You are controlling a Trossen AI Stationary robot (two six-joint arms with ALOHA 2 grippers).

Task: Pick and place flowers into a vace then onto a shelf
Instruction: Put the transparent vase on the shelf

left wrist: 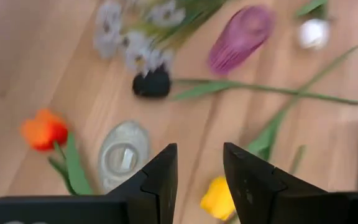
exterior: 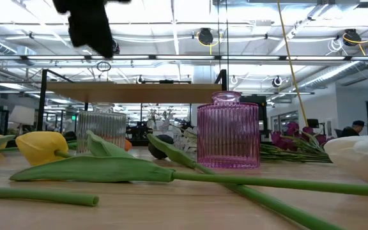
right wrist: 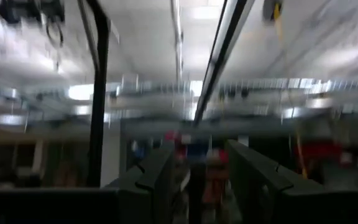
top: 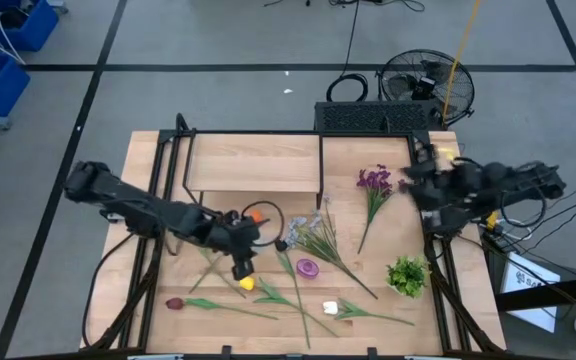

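Flowers lie scattered on the table: the orange tulip [top: 258, 212], yellow tulip [top: 246, 284], dark red tulip [top: 174, 303], white tulip [top: 330, 308], purple cluster [top: 375, 180] and pale blue sprays [top: 308, 235]. A purple ribbed vase [exterior: 227, 131] stands upright mid-table, and a clear ribbed vase [exterior: 109, 131] stands to its left. The shelf [top: 253, 165] stands at the far side. My left gripper [top: 242, 268] hovers open above the yellow tulip [left wrist: 219, 199], touching nothing. My right gripper [right wrist: 201, 180] is open and raised at the table's right edge, facing the room.
A short leafy green tuft [top: 406, 275] sits near the right edge. A small black object [left wrist: 151, 84] lies by the pale sprays. Long green stems cross the near half of the table. A fan [top: 423, 85] and cables lie on the floor beyond the far edge.
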